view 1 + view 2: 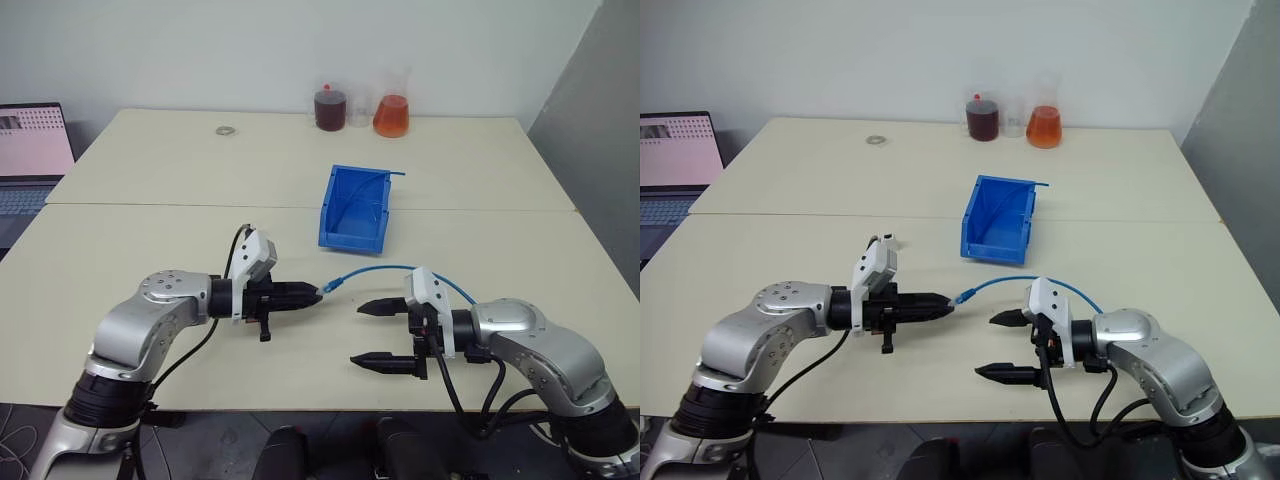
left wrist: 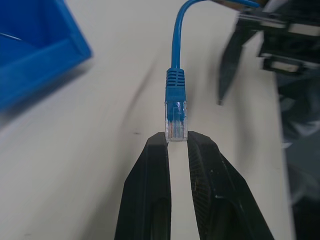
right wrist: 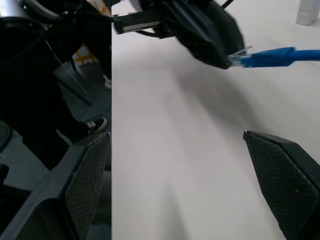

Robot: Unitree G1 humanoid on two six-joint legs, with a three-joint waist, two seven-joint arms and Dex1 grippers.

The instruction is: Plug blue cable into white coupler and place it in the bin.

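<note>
Left eye view has the left gripper (image 1: 318, 292) pointing to the right above the near half of the cream surface (image 1: 150, 260), its two black fingers (image 2: 155, 190) clenched on the clear plug at the end of the blue cable (image 1: 375, 270). From that plug the cable arcs to the right, rises a little and runs on behind the right gripper (image 1: 358, 333), so its other end is hidden there. The left wrist view shows the grip closely: the fingertips pinch only the tip of the clear plug, the blue strain relief and cord standing out beyond them. The right gripper faces left toward the left one, just beside the plug but apart from it, with its fingers (image 3: 280, 175) spread wide and nothing between them; one finger sits farther from the robot and the other nearer to it. The bin (image 1: 355, 206) stands on the surface beyond both grippers, about mid-surface and slightly right, with its low cut-down side toward the robot; a thin light-blue line runs along its inside wall. I cannot make out the white coupler. At the far edge stand a jar of dark liquid (image 1: 330, 105) and a flask of orange liquid (image 1: 392, 111); a laptop (image 1: 32, 150) sits at far left.
</note>
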